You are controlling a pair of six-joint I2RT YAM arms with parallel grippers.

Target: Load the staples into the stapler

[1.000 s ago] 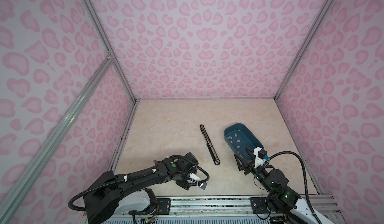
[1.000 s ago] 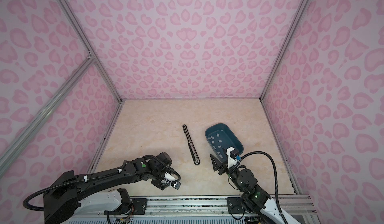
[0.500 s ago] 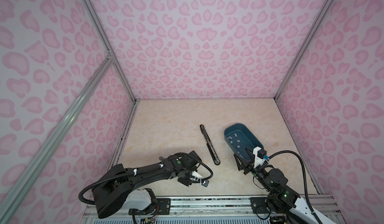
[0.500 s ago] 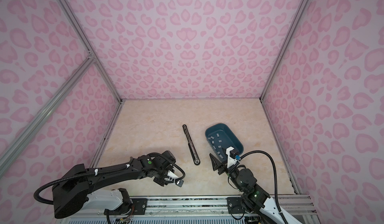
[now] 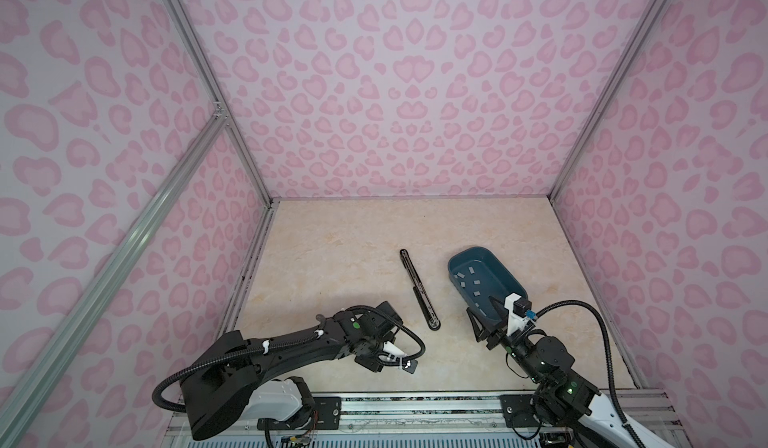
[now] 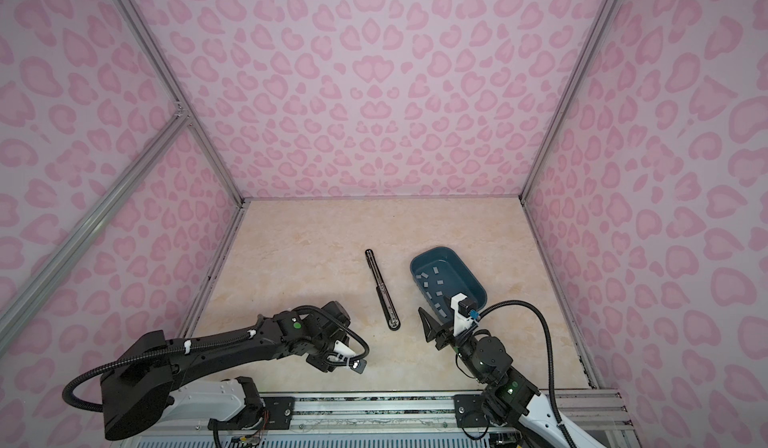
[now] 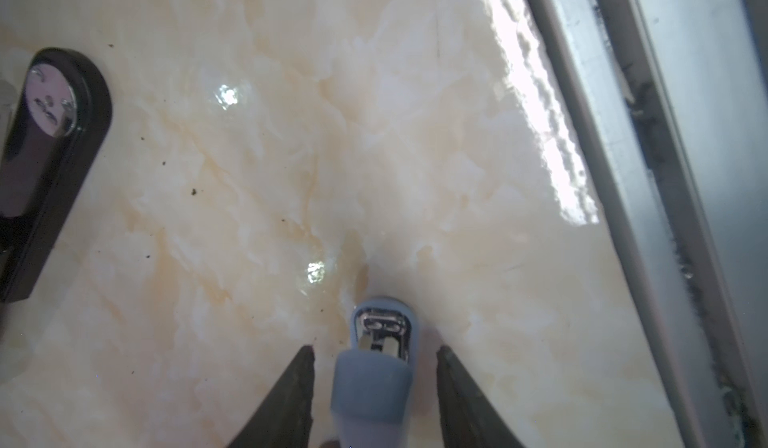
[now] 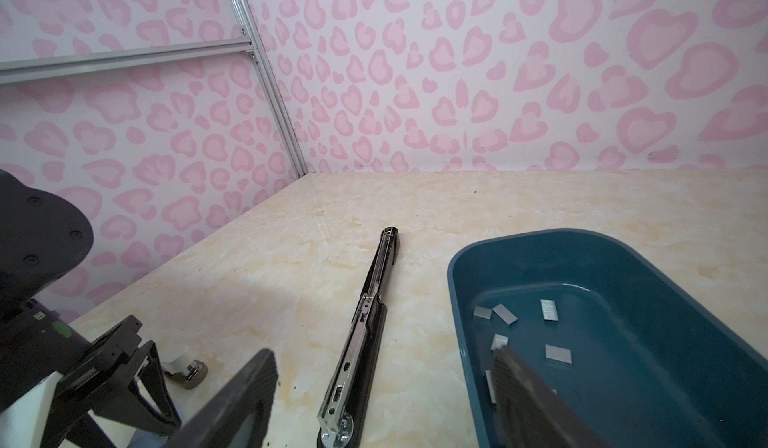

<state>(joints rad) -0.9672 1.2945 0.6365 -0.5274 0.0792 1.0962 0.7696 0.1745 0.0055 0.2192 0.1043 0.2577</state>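
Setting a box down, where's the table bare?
Bare: beige marbled tabletop between back wall and long black opened stapler, also left of it. Crowded: near edge, with left gripper, right gripper; teal plastic tray at right.

Teal tray, seemingly pale-blue stapler

Surface: pale marble-look tabletop, glossy w/ glare patches; a few dark specks in left wrist view.
Centre: black stapler, opened out flat in one long line, lying diagonal, metal channel up.
Right of it: teal tray, standing on the top, apart from black stapler.
Near edge, left side: small stapler, grey-blue, resting on the top, well apart from tray.
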